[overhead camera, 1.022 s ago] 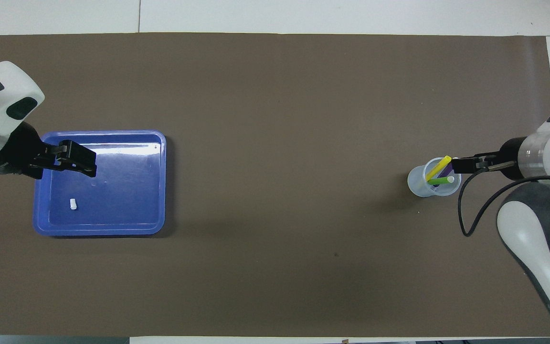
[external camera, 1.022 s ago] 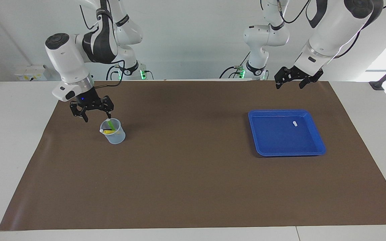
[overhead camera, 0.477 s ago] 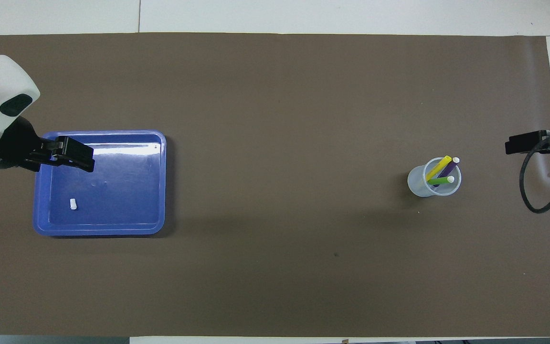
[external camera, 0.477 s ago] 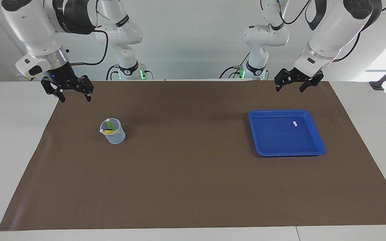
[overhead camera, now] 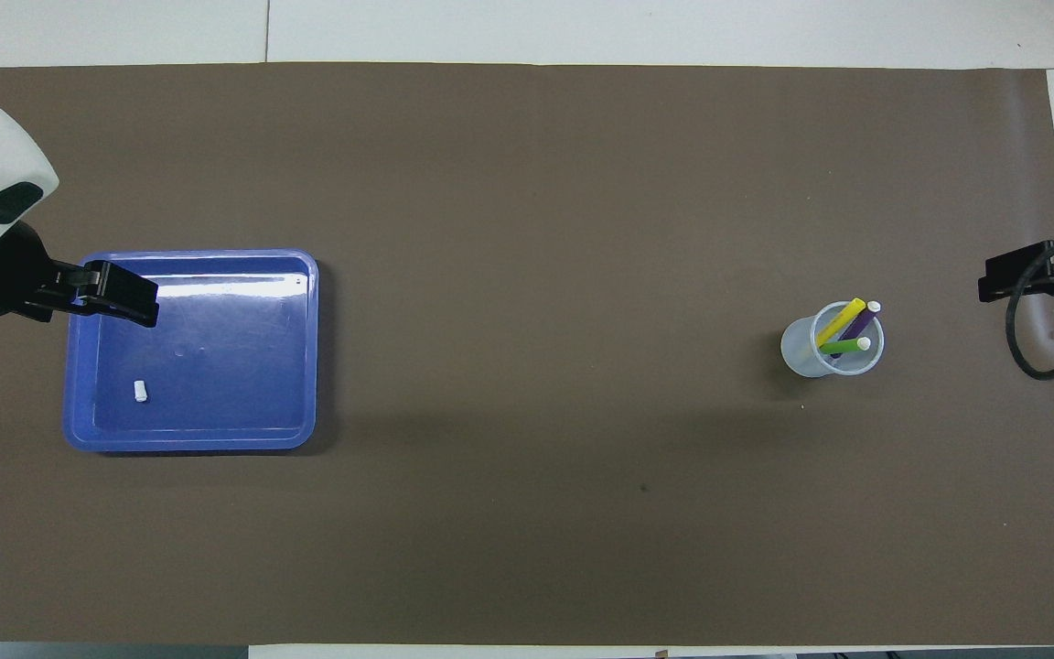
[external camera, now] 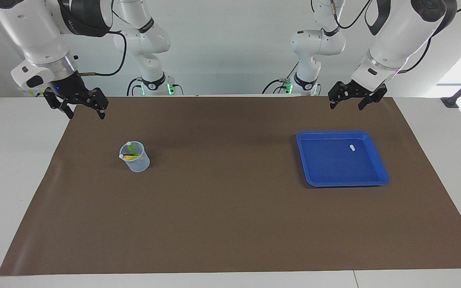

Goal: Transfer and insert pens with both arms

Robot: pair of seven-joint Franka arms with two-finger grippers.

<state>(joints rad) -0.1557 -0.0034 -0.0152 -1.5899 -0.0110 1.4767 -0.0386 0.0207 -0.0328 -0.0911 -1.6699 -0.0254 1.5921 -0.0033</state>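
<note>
Toward the right arm's end of the table, all three pens sit inside a clear plastic cup (external camera: 135, 157) on the brown mat (external camera: 230, 224). Green pen (overhead camera: 844, 346), purple pen (overhead camera: 859, 321) and yellow pen (overhead camera: 842, 321) all lean on the rim, pale ends up on the green and purple, all sticking out above it. Purple is hard to make out from the facing camera; overhead shows it between the other two. Cup is upright, standing alone, nothing touching it.

Right gripper (external camera: 82, 112) hangs in the air over the mat's edge at its own end of the table, well apart from the cup. Fingers spread wide, gripping nothing. Overhead it shows only as a black tip at the frame's edge (overhead camera: 1007, 276) with a looped cable beside it.

Left gripper (external camera: 347, 103) hangs above the table near the blue tray (external camera: 378, 181). Fingers released too, nothing between them. From overhead it covers the tray's corner (overhead camera: 115, 295), but the facing camera shows it raised well clear of the tray.

Tray lies flat toward the left arm's end, well apart from the cup. Only a small white capsule-shaped piece (overhead camera: 140, 392) lies in it, in the part nearer the robots.

Two smaller white arms with green lights at their bases (external camera: 156, 86) stand at the robots' edge of the table.
</note>
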